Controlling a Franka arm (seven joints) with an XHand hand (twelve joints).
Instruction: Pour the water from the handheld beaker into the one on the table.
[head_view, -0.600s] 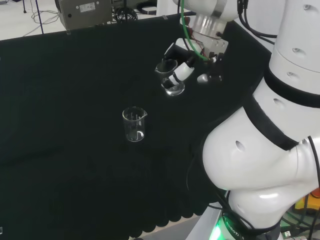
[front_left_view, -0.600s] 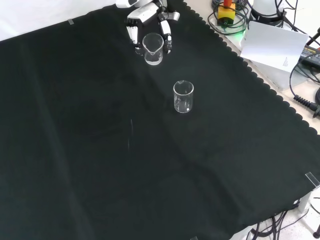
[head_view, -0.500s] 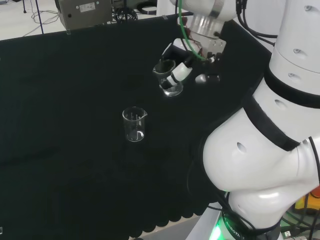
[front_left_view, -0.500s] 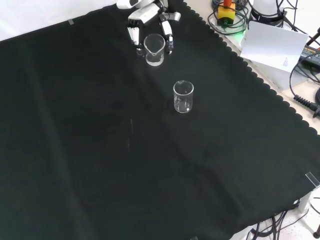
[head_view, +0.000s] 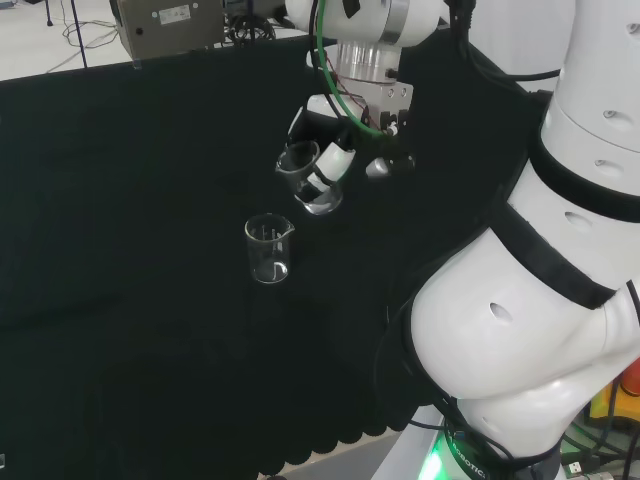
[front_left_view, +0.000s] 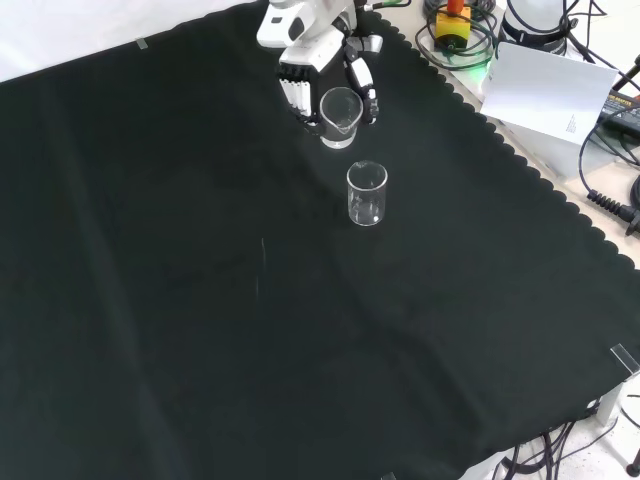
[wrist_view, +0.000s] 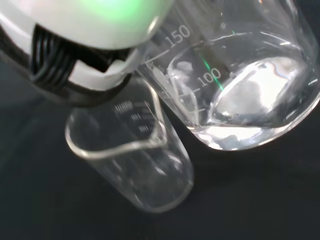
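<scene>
On the black cloth-covered bench (front_left_view: 150, 300) we see our black and white hand (head_view: 335, 160), fingers curled round a clear glass beaker of water (head_view: 305, 178). That held beaker hangs tilted, raised just beside the empty clear glass beaker (front_left_view: 366, 193) standing on the cloth, apart from it.

In the wrist view the held beaker (wrist_view: 240, 85) runs off the picture's edge, so its rim is cut away, and a blurred white part of the hand (wrist_view: 85, 35) covers one side of it. In the head view the hand's (head_view: 335, 160) fingers hide the beaker's far wall. The water level is too faint to judge there.
</scene>
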